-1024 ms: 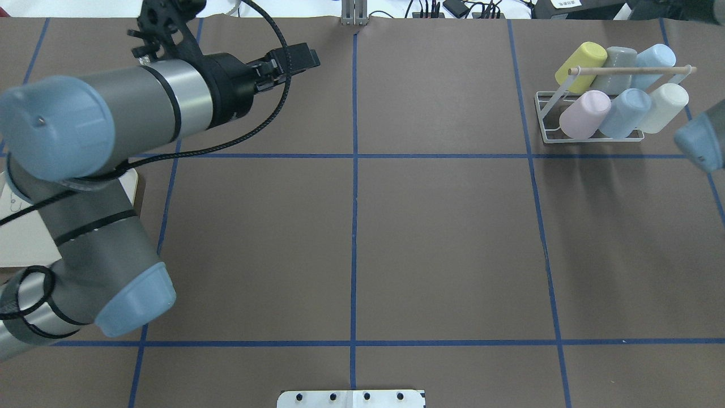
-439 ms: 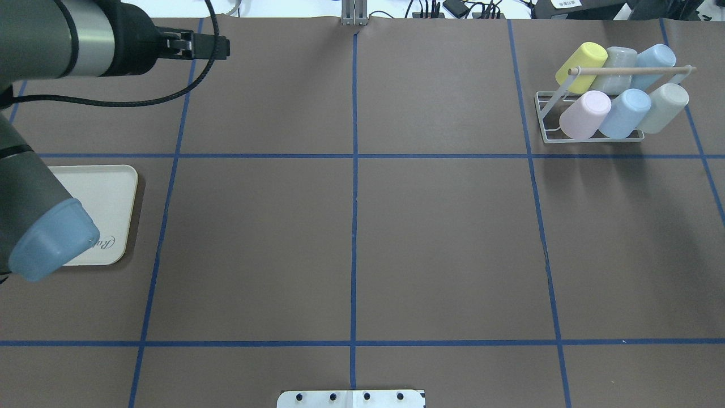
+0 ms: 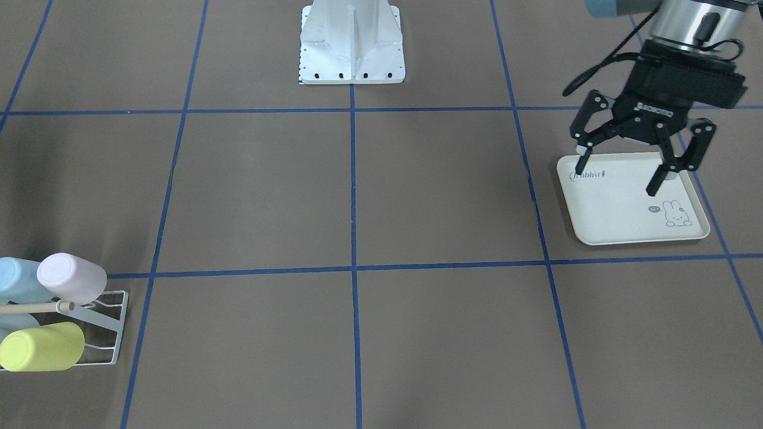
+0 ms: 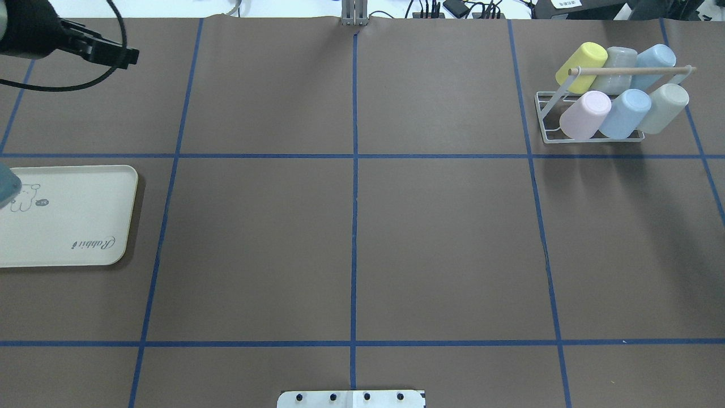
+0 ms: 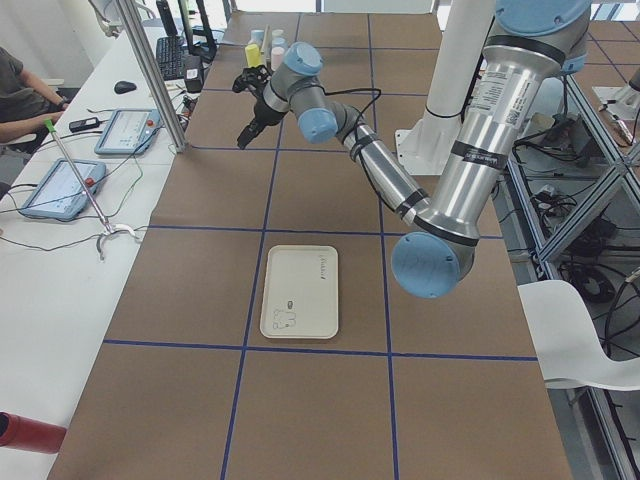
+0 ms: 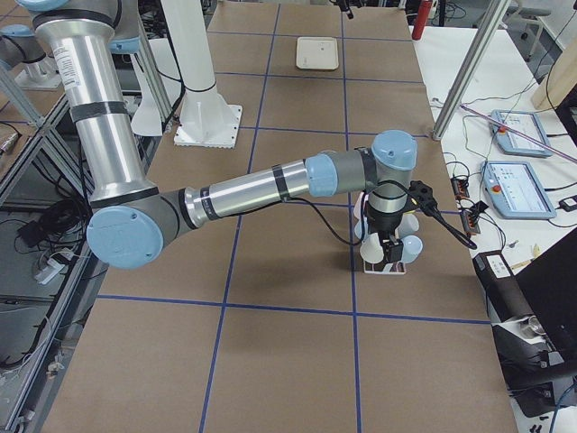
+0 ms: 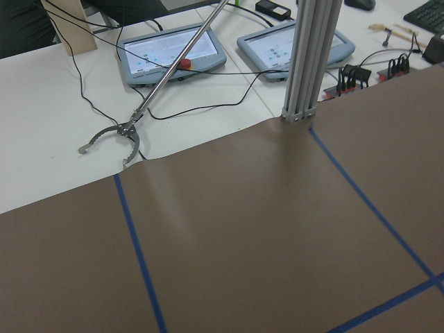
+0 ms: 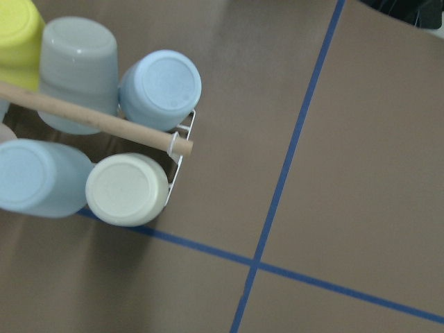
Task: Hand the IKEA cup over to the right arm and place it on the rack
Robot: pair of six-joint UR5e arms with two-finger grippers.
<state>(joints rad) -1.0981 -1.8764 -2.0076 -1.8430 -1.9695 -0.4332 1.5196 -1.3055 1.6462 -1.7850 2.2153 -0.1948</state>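
Several pastel IKEA cups sit upside down on the white wire rack (image 4: 544,122) at the far right, among them a yellow cup (image 4: 580,65), a pink cup (image 4: 586,113) and a pale grey-green cup (image 4: 667,106). The right wrist view looks straight down on the rack's wooden rod (image 8: 90,118). My right gripper (image 6: 390,255) hangs just over the rack in the exterior right view only, open and holding nothing. My left gripper (image 3: 620,173) is open and holds nothing, high over the tray's far edge; it also shows as left gripper (image 4: 122,55).
A cream rabbit-print tray (image 4: 68,226) lies bare at the left edge. The white robot base (image 3: 351,42) stands mid-table on the robot's side. Beyond the far edge are an aluminium post (image 7: 309,62), tablets and a grabber stick. A person sits at the far-left table (image 5: 20,90).
My left arm has swung left and back, out of the table's middle, uncovering the tray. The right arm's elbow has left the right edge of the overhead view.
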